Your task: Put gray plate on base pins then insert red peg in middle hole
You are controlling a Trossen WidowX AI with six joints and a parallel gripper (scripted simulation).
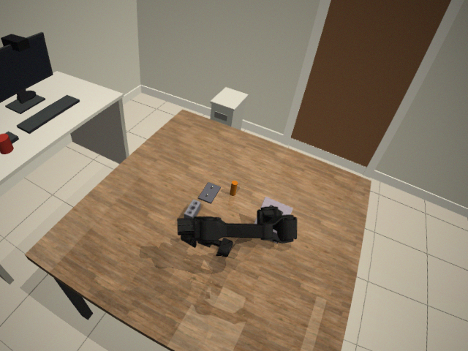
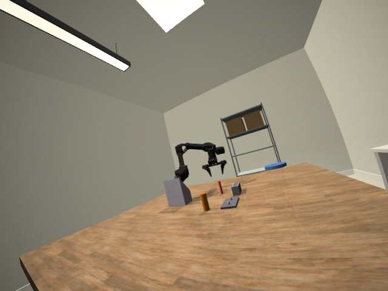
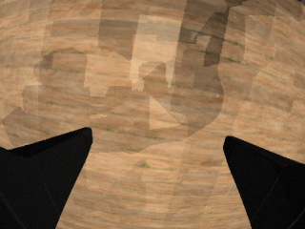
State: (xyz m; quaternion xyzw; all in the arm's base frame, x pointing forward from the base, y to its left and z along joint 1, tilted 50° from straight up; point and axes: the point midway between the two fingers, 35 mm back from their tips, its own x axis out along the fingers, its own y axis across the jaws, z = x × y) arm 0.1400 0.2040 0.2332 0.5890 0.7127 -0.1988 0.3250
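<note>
Pincer [image 2: 214, 169] spread wide, empty, hanging above the table [image 2: 282, 219].
Gray plate [image 2: 236, 188] sits on the table just behind the base [image 2: 229, 202], off its two pins. Red peg [image 2: 220, 187] stands upright left of the plate, near it, below the pincer. Orange cylinder [image 2: 204, 201] stands left of the base.

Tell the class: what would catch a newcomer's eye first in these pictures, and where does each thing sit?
First, the black arm reaching over the wooden table, its gripper hanging open and empty above the surface. Next, the bright colours: a red peg standing below the gripper and an orange cylinder nearer the exterior camera. To their right lie the gray plate and the flat base with its two pins, apart from each other.
</note>
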